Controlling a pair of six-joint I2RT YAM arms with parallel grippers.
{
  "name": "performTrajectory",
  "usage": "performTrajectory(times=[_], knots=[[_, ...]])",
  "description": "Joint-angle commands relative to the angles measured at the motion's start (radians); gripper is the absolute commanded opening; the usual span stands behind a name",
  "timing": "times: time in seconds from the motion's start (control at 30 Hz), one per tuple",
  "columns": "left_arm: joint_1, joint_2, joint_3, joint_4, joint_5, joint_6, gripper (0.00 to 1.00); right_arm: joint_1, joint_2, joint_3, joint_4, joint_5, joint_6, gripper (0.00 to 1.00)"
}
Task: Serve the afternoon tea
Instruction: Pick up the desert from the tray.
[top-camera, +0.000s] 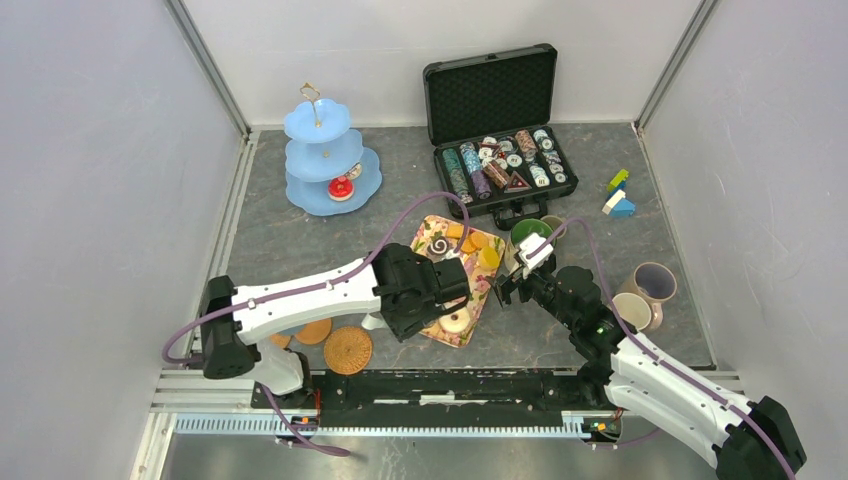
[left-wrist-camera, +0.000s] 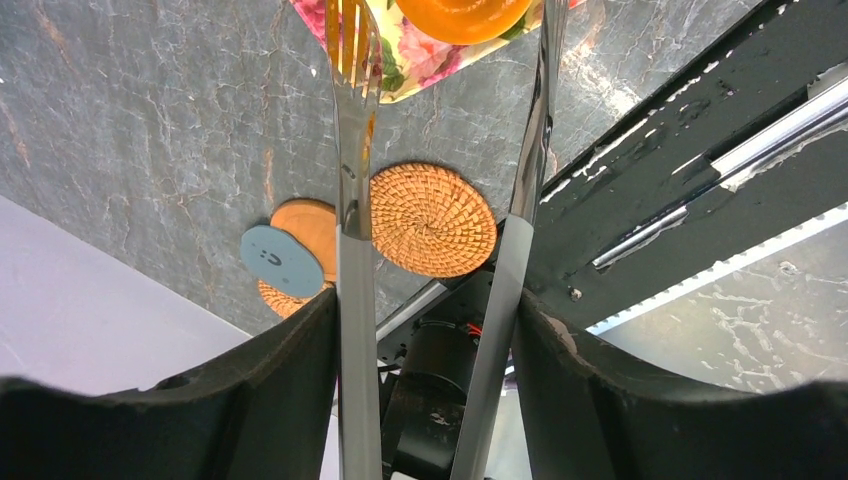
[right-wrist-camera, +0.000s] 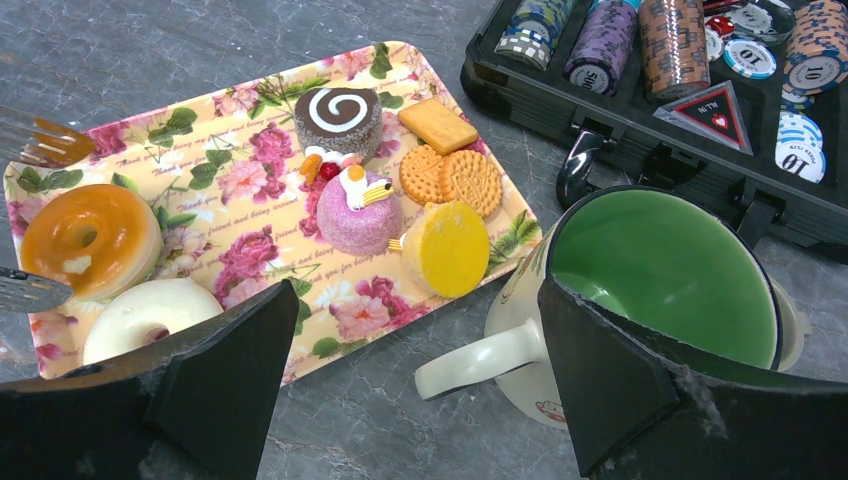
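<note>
My left gripper (left-wrist-camera: 430, 335) is clamped on shiny metal tongs (left-wrist-camera: 352, 200), one arm ending in fork tines. Their tips straddle the glossy orange donut (right-wrist-camera: 90, 240) on the rose-printed tray (right-wrist-camera: 250, 120), and a white donut (right-wrist-camera: 145, 315) lies just beside it. My right gripper (right-wrist-camera: 415, 330) hangs with its fingers apart over the handle of the green-lined ceramic mug (right-wrist-camera: 665, 270), just beside the tray. Behind the mug, striped chips (right-wrist-camera: 800, 160) in the black case (right-wrist-camera: 520, 85) read "10". Round woven coasters (left-wrist-camera: 432, 220) lie near my left base.
</note>
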Motion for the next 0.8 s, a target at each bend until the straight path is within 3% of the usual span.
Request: performTrajectory(times=[0.0, 0.77], knots=[[-0.004, 0.019, 0.014, 0.019, 0.016, -0.033, 0.67, 0.004, -0.007, 0.033, 0.035, -0.003, 0.009, 0.98], [-0.007, 0.094, -0.012, 0.035, -0.026, -0.038, 0.62, 0.005, -0.007, 0.032, 0.035, 0.002, 0.010, 0.98]])
